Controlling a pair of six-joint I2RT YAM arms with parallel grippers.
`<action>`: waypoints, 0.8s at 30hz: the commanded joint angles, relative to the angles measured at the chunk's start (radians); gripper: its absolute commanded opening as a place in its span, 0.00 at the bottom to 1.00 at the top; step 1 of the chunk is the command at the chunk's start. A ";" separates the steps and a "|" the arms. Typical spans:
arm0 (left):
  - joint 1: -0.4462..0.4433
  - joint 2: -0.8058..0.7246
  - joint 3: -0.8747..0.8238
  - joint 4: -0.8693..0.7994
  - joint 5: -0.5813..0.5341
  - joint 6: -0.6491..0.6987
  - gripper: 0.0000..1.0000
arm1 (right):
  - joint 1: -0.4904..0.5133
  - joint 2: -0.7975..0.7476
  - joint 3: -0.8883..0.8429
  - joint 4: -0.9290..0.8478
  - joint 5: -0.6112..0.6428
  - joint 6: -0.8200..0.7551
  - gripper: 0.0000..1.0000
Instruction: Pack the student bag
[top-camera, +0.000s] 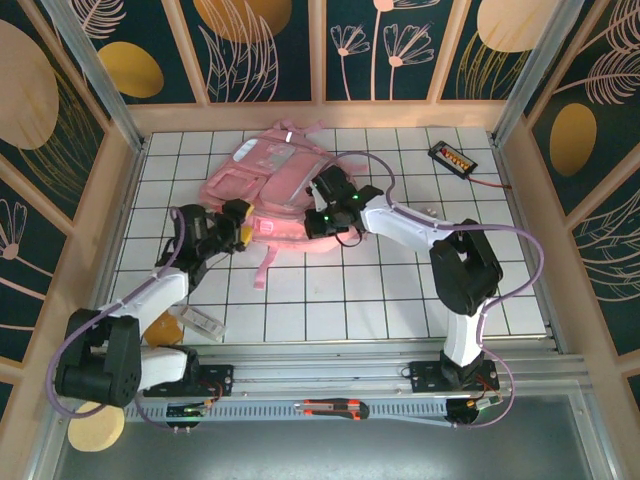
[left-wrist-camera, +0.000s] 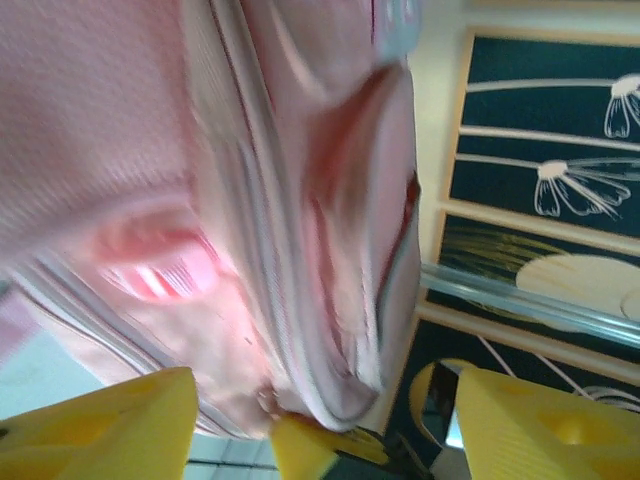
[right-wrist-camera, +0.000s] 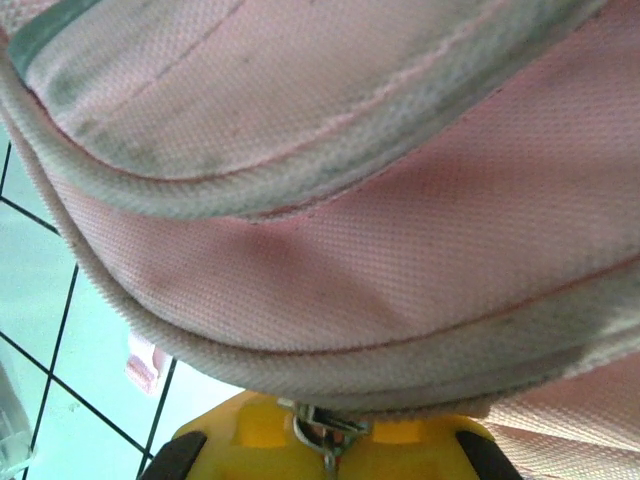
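Pink cloth of the student bag (top-camera: 272, 180) lies on the white tiled table (top-camera: 400, 290), in the upper middle of the top view. At the bag's left edge, the left gripper (top-camera: 241, 227) has its yellow fingers (left-wrist-camera: 110, 425) wide apart, and a rounded edge of the bag sits just above the gap between them. On the bag's right side, the right gripper (top-camera: 320, 212) is pinched tight on a small metal zip pull (right-wrist-camera: 322, 432).

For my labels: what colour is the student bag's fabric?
Pink; the student bag shows best in the right wrist view.
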 joint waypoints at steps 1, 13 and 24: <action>-0.069 0.082 -0.008 0.169 -0.042 -0.145 0.63 | 0.030 0.007 0.061 0.033 -0.023 0.005 0.00; -0.115 0.259 0.043 0.304 -0.048 -0.195 0.41 | 0.074 0.000 0.040 0.046 -0.004 0.026 0.00; -0.112 0.306 0.059 0.283 -0.002 -0.102 0.00 | 0.070 0.007 0.046 0.004 0.032 0.014 0.00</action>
